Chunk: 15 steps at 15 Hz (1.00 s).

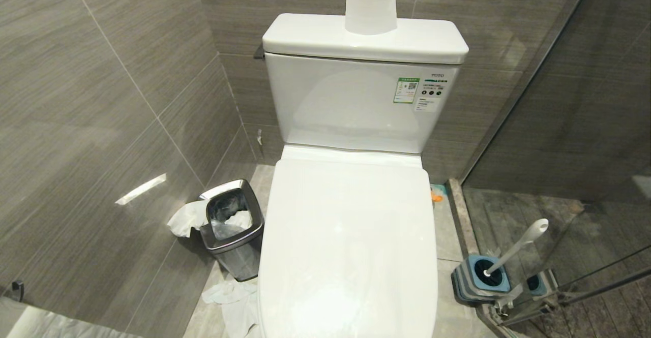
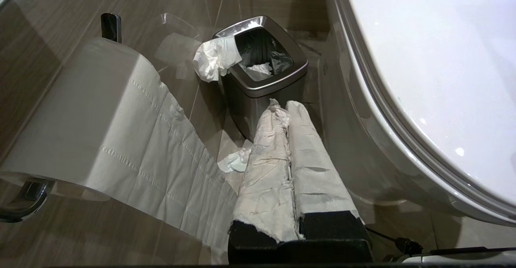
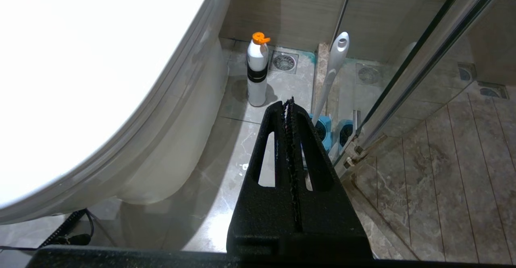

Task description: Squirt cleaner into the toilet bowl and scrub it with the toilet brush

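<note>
The toilet's white lid is down, so the toilet bowl is hidden. The toilet brush leans in its blue-and-grey holder on the floor to the right of the toilet. The right wrist view shows its white handle too. A white bottle with an orange cap, the cleaner, stands by the toilet's base. My right gripper hangs shut and empty above the floor, short of the bottle and brush. My left gripper, its fingers wrapped in white, is shut and empty near the bin. Neither arm shows in the head view.
A steel bin with tissue stands left of the toilet, and crumpled tissue lies on the floor. A paper roll hangs on the left wall, and another sits on the tank. A glass shower partition bounds the right.
</note>
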{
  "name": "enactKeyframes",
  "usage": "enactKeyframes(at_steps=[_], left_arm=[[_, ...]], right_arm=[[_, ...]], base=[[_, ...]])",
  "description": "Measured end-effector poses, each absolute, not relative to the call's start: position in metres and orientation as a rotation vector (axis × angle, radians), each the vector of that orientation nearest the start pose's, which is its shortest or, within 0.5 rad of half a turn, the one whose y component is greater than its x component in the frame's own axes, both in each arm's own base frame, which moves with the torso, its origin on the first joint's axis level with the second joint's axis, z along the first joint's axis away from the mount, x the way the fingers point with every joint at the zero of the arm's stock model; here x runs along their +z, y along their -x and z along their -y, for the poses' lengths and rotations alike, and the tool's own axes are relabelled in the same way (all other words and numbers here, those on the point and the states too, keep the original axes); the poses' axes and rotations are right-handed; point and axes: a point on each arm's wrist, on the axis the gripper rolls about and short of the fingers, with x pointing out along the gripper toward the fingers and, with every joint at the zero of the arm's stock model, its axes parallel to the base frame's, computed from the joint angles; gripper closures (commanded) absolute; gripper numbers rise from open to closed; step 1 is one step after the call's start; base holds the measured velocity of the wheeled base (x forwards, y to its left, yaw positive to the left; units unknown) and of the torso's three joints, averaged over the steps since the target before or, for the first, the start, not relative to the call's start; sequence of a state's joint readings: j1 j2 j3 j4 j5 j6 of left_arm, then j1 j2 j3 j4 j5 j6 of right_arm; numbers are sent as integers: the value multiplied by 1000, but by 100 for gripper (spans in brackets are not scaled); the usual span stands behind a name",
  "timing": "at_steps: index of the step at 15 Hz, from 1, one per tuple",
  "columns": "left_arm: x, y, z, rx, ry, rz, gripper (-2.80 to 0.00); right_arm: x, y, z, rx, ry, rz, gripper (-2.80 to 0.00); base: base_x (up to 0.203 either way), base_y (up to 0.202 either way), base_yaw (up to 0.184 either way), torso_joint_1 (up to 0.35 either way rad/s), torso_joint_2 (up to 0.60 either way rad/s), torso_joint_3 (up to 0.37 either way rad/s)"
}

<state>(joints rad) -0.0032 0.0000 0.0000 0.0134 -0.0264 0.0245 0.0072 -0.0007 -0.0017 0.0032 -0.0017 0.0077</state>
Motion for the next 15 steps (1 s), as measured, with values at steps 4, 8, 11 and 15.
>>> enactKeyframes(at_steps=[4,8,11,15], left_arm=[[74,23,1,-29,-24,-13,0],[74,23,1,-30,-24,-13,0],[74,23,1,-29,-24,-13,0],[74,23,1,-29,-24,-13,0]], right_arm=[[76,23,0,5,-7,-1,0],[76,23,0,6,-8,-1,0],[76,23,0,5,-7,0,0],[76,23,0,6,-8,-1,0]], base=[[0,0,0,0,0,0],[0,0,0,0,0,0],[0,0,0,0,0,0],[0,0,0,0,0,0]])
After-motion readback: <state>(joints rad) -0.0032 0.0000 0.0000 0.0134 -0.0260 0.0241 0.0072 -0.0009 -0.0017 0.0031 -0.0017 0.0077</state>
